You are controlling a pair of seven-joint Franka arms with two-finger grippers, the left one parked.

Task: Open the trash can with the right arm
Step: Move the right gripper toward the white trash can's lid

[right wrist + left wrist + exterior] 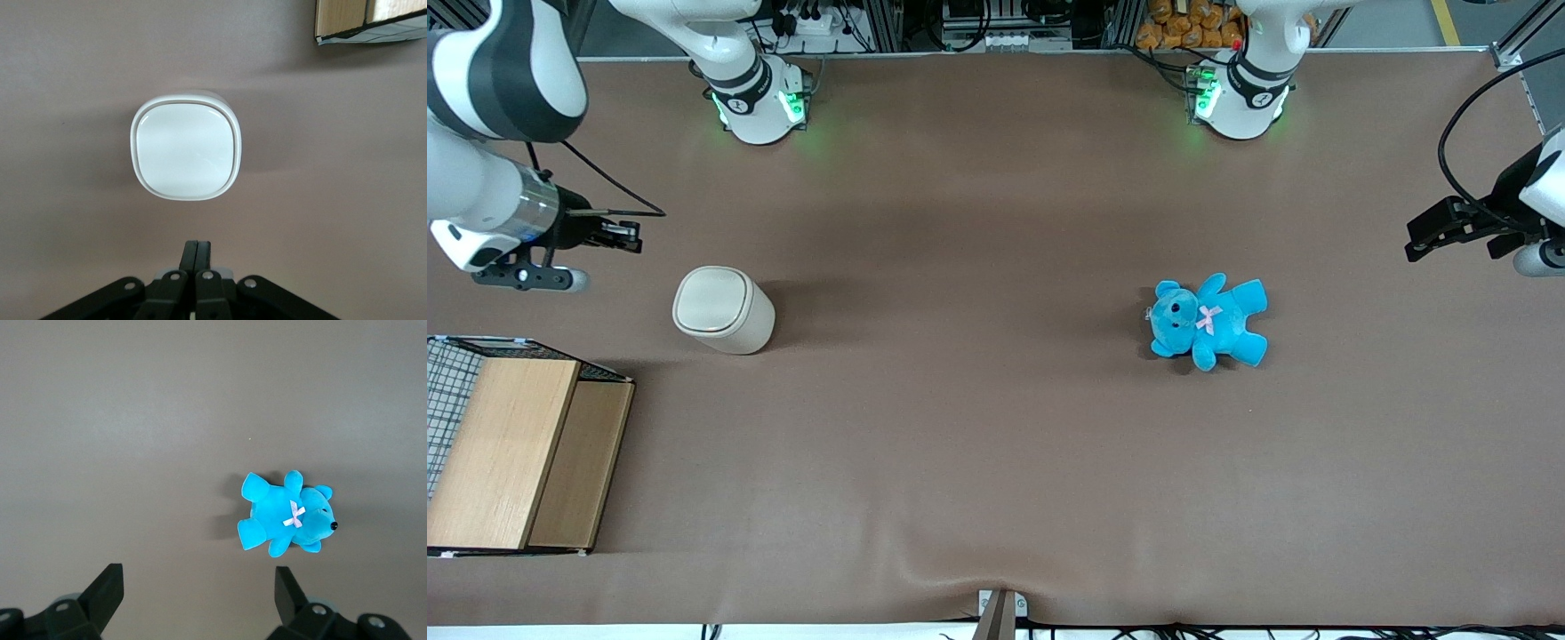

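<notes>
The trash can (723, 309) is a small cream-white rounded-square bin standing upright on the brown table, its flat lid closed. It also shows in the right wrist view (186, 150), lid seen from above. My right arm (480, 191) reaches in at the working arm's end of the table. Its slim black gripper (630, 236) hangs in the air beside the can, a little farther from the front camera, apart from it. In the right wrist view the gripper (197, 247) is shut with both fingers pressed together and holds nothing.
A wooden box (520, 462) with a wire mesh side stands at the working arm's end, nearer the front camera than the can; its corner shows in the right wrist view (370, 20). A blue teddy (1208, 322) lies toward the parked arm's end (287, 517).
</notes>
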